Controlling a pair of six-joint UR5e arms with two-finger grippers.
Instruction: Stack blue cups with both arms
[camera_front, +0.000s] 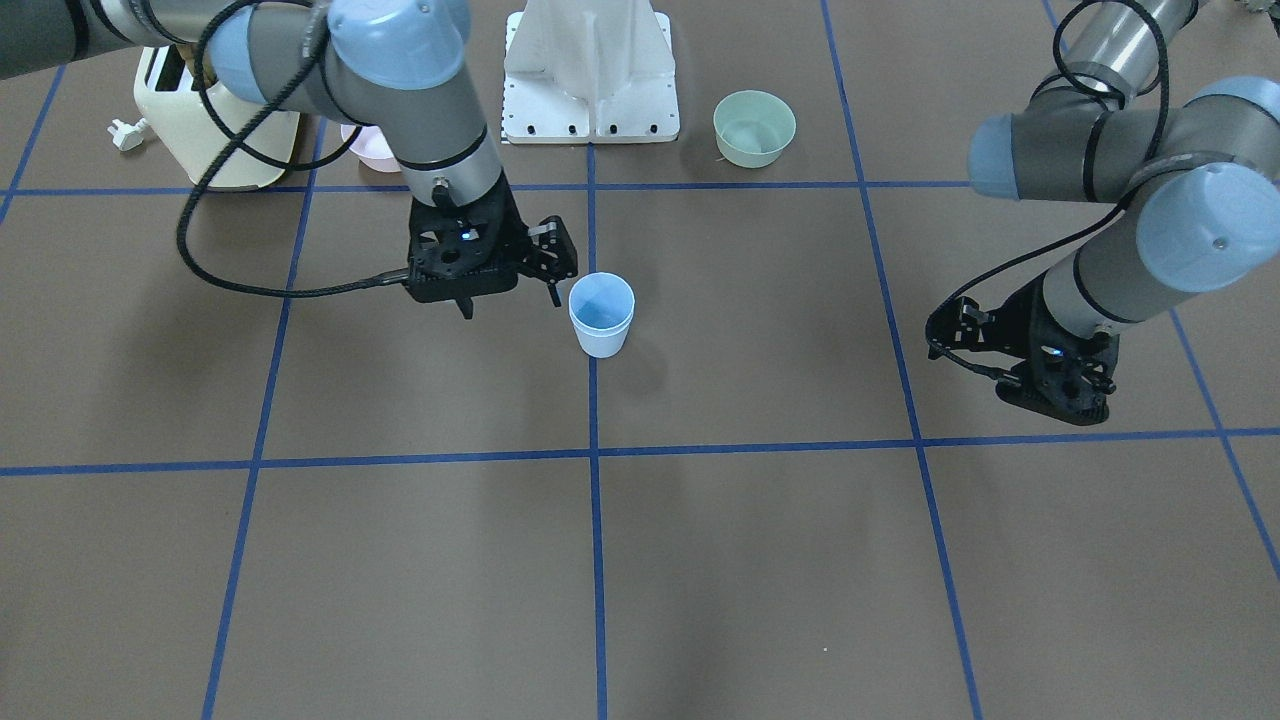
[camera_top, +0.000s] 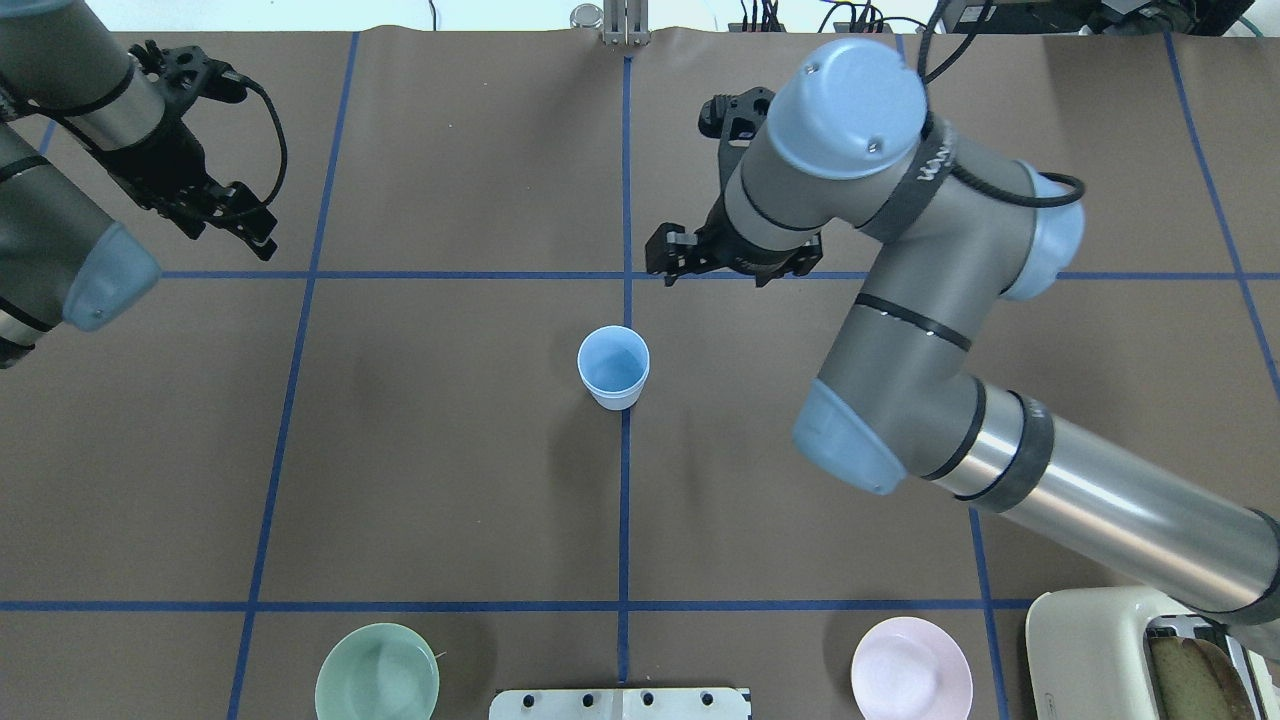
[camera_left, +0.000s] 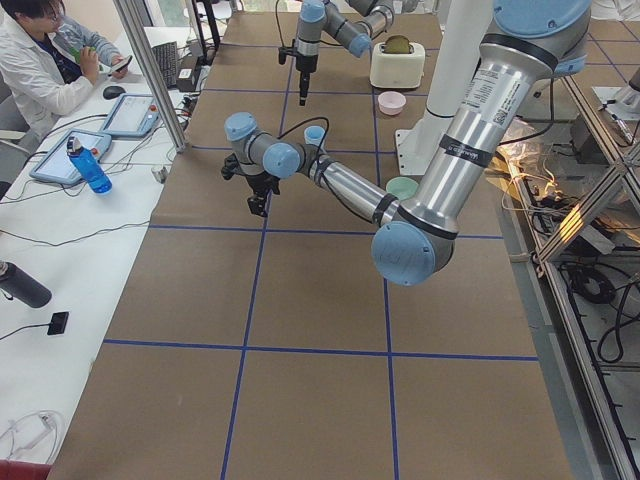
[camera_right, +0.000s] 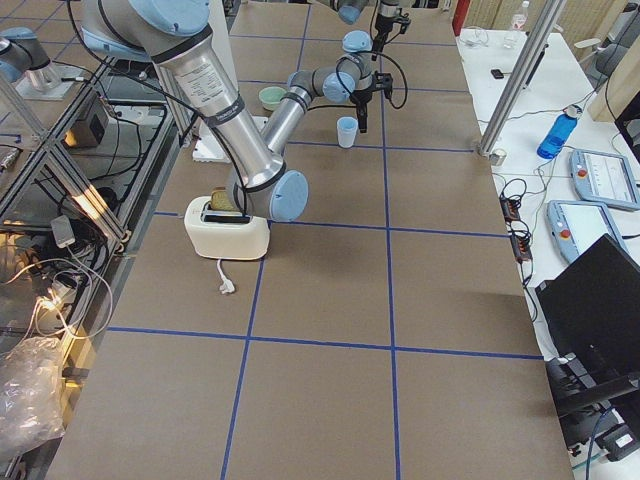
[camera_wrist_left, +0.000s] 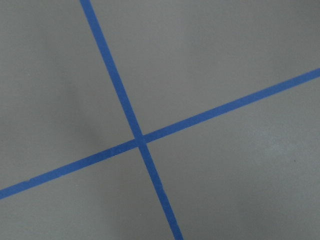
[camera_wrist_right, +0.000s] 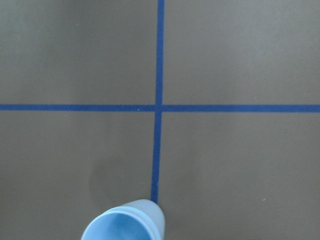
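Blue cups (camera_front: 601, 315): only one pale-blue tumbler outline shows. It stands upright on the brown worktop (camera_front: 760, 560), on the centre tape line (camera_front: 597, 560), mouth up. Whether a second cup sits nested inside it I cannot tell.

Around it, the mint-green bowl (camera_front: 754, 127) and the white base pedestal (camera_front: 590, 75) sit on the robot's side of the worktop. The pink bowl (camera_top: 911, 680) is there too, beside a cream toaster (camera_front: 215, 130) holding a bread slice (camera_top: 1190, 680). All of these are well apart from the cup, and nothing lies between it and either claw.

The right claw (camera_front: 509, 302) hangs just beside the cup on the robot's right. It does not touch the cup; its fingers are spread and it holds nothing. Its wrist camera catches the cup's side and part of its mouth at the bottom edge.

The left claw (camera_top: 228, 232) is well apart, on the robot's far left over a tape crossing, its fingers also apart and empty.

White lettering on the right arm's black band (camera_top: 930, 165) is too small to read.
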